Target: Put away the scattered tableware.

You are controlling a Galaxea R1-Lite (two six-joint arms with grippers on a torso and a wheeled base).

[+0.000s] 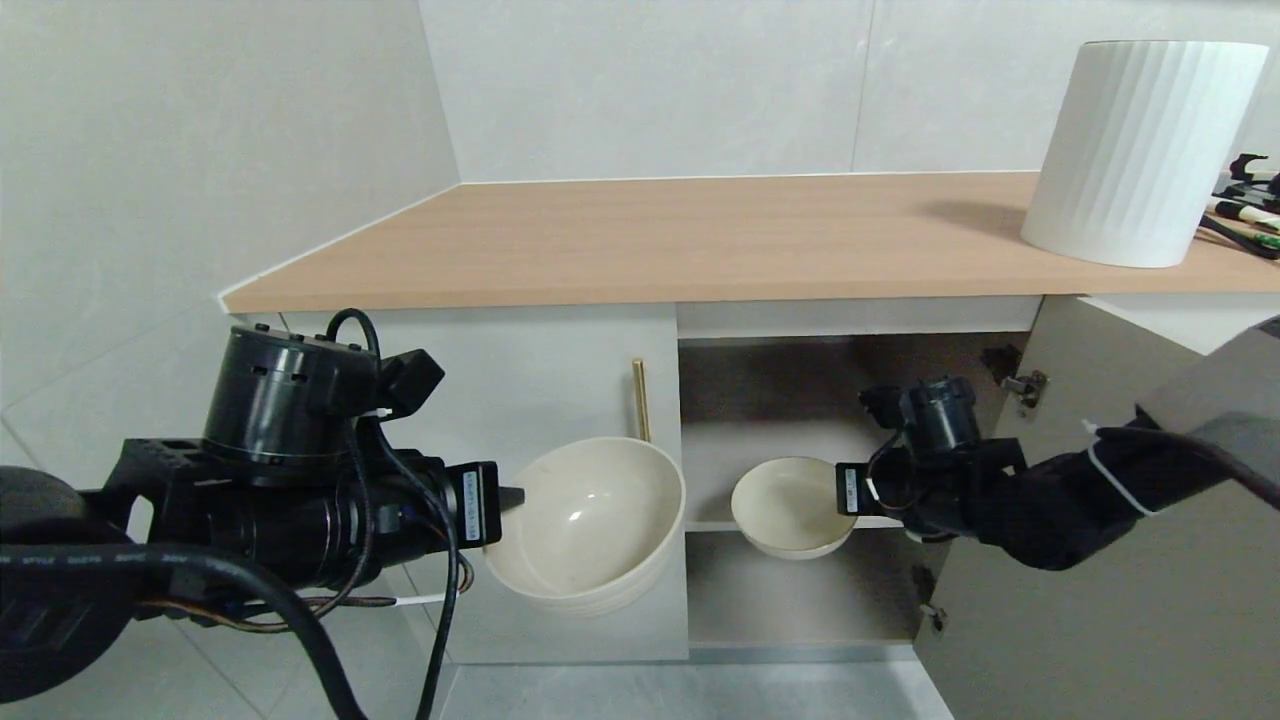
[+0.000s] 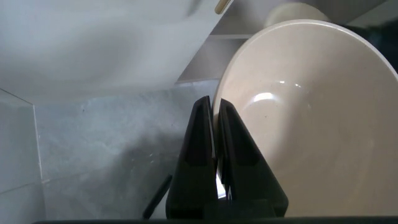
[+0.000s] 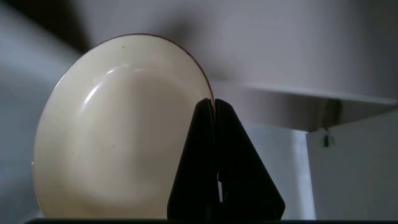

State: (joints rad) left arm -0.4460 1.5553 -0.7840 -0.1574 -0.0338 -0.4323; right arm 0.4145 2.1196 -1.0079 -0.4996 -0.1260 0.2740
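**Tool state.** Your left tool (image 1: 505,497) is clamped on the rim of the large bowl (image 1: 590,520). In the left wrist view the two fingers (image 2: 204,134) pinch the bowl wall, one inside and one outside. Your right tool (image 1: 845,490) is clamped the same way on the rim of the small bowl (image 1: 790,505).

**Position of the tableware.**
- The small bowl hangs in the mouth of the open cabinet compartment, level with the front edge of the shelf (image 1: 712,470). Whether its base touches the shelf cannot be told.
- The large bowl hangs off the floor in front of the closed cabinet door (image 1: 540,380), just beside the brass handle (image 1: 640,400). The open compartment lies to its right.

**Governing relation.** The right arm is the nearer one to the shelf. Its bowl extends from the tool toward your left, into the opening. The left arm's bowl extends from its tool toward your right and has the closed door behind it, so it probably has to move right before going in.

**Orientation.** Both bowls are round (no long axis applies). Each is tipped, with the open side facing up and toward you. The large bowl is tipped more steeply. Each is gripped on the rim at its outer side.

**Surroundings.** A white ribbed container (image 1: 1140,150) stands on the bench (image 1: 650,240) above.
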